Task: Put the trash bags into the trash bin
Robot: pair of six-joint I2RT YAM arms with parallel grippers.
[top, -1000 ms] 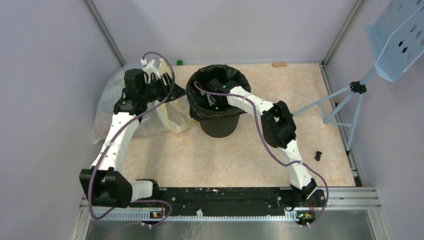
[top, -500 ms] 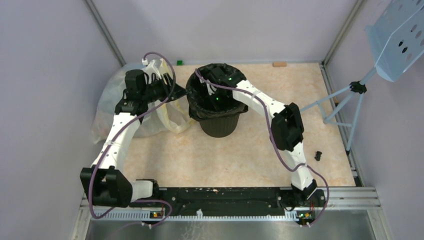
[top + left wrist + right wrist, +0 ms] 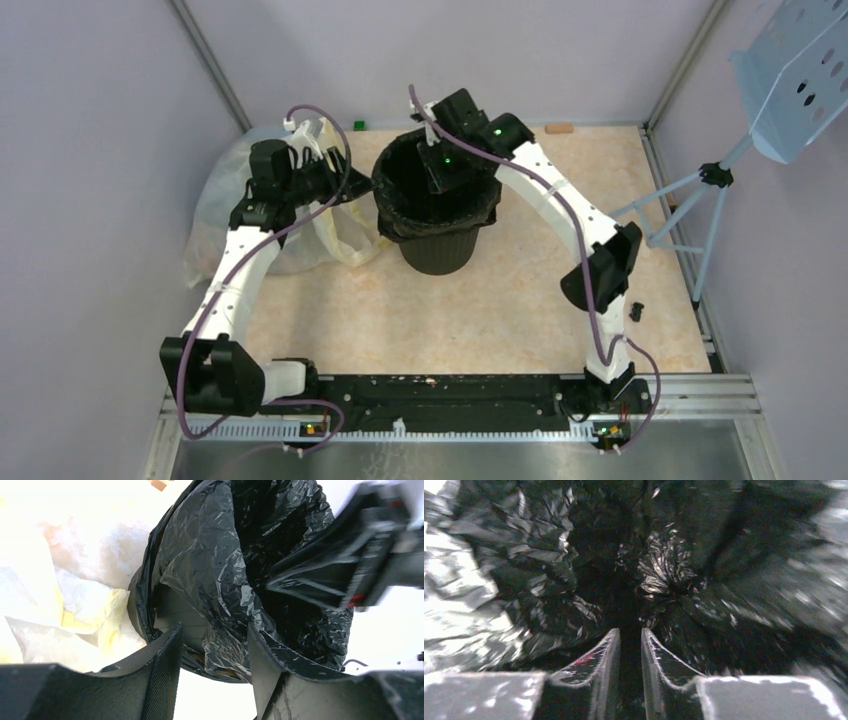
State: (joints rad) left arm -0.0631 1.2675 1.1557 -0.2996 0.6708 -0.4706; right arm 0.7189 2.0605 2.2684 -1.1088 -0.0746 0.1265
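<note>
The ribbed black trash bin [image 3: 437,255] stands upright at the back middle of the table. The glossy black trash bag [image 3: 400,215] lines it, its edge folded over the rim. My left gripper [image 3: 352,188] is at the bin's left rim. In the left wrist view [image 3: 212,635] its jaws are apart, with a fold of the bag [image 3: 210,555] and the bin's wall [image 3: 175,610] between them. My right gripper [image 3: 440,180] hangs above the bin's mouth, pointing down. In the right wrist view [image 3: 630,632] its fingers are almost together, with the crinkled bag [image 3: 524,580] below.
A big translucent pale-yellow bag [image 3: 230,200] lies against the left wall, beside the bin. A pale-blue perforated tray on a tripod [image 3: 690,210] stands at the right. A small black part [image 3: 636,311] lies near the right edge. A green block [image 3: 358,125] and a wooden block [image 3: 559,128] lie at the back wall.
My right gripper has risen out of the bin and shifted toward the back, its elbow swinging out to the right. The left arm has not moved.
</note>
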